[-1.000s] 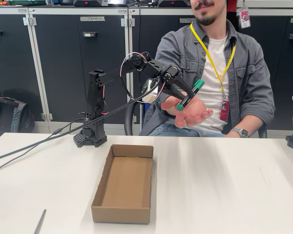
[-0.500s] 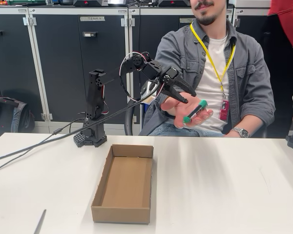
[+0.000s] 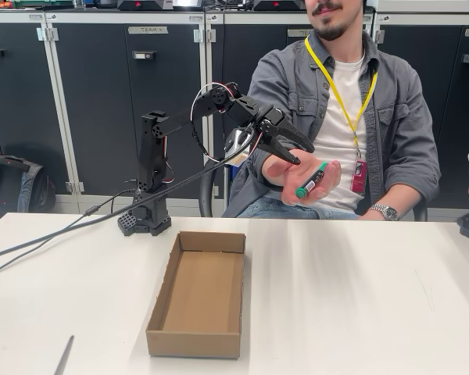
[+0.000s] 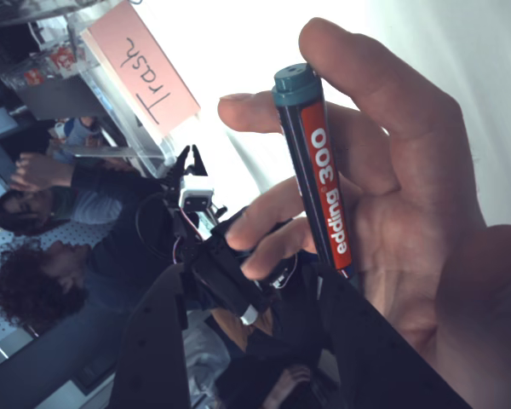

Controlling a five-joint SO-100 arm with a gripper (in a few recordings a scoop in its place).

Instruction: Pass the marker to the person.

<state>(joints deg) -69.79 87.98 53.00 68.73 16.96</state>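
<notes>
**Marker in the person's palm, gripper partly open and empty**

From my seat, the marker (image 3: 311, 180) lies across the person's hand (image 3: 309, 183), held out palm-up above the far edge of the surface (image 3: 352, 297). In the wrist view the fingers (image 4: 358, 77) curl around the marker's barrel, so the marker (image 4: 317, 170) looks cradled rather than loosely balanced. The gripper (image 3: 295, 148) hangs just up and left of that hand in the fixed view, jaws partly open with nothing between them and clear of the marker.

I judge the handover itself as done. What I would want next is a clean retreat: draw the arm back toward its base without sweeping the open jaws across the person's fingers, then settle it clear of the cardboard box (image 3: 199, 293) on the surface.

Readable writing: the marker's red band says "edding 300" in white. A pink sign (image 4: 145, 72) behind it, seen by the wrist camera, reads "Trash" in handwriting. A small label on a cabinet door (image 3: 147, 30) in the fixed view is too small for me to read.
</notes>
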